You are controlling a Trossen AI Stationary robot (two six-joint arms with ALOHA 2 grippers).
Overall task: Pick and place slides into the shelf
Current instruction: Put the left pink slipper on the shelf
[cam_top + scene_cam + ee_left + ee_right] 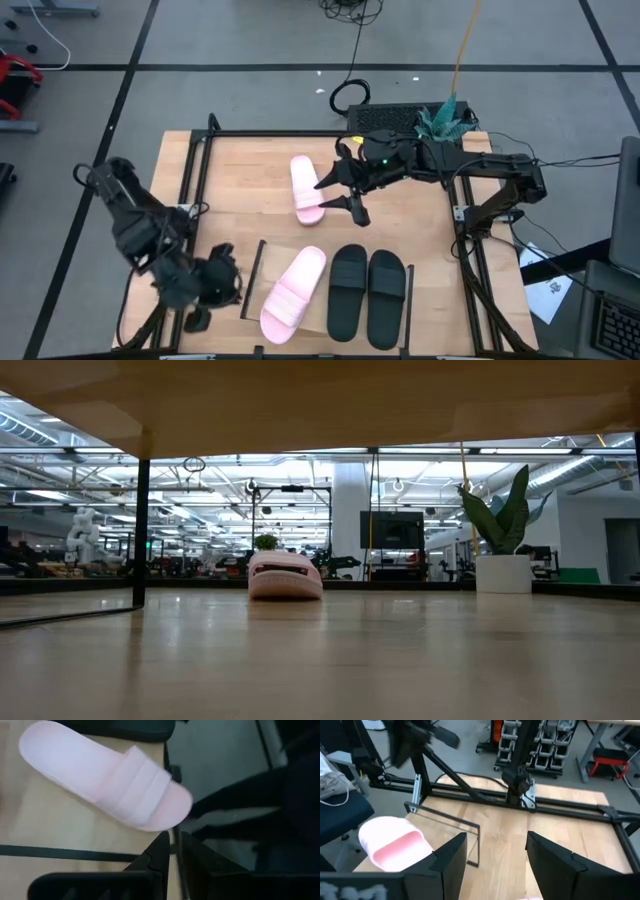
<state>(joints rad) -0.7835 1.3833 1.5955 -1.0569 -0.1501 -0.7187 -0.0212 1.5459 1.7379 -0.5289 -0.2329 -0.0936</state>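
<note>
We note three slides on the shelf [258, 262]; the last pink slide [306, 189] lies mid-bench. Right pincer [343, 192], spread, hovers beside it. Risk: a descent offset to that side nudges the slide. Left pincer [204, 303], nearly pressed together, empty.

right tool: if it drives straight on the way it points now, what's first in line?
Probably bare tabletop. Between the open right tool's fingers lies only wood; the pink slide on the shelf sits off to one side. Depth is hard to judge.

Pink slide [395, 845] partly behind jaws
</note>
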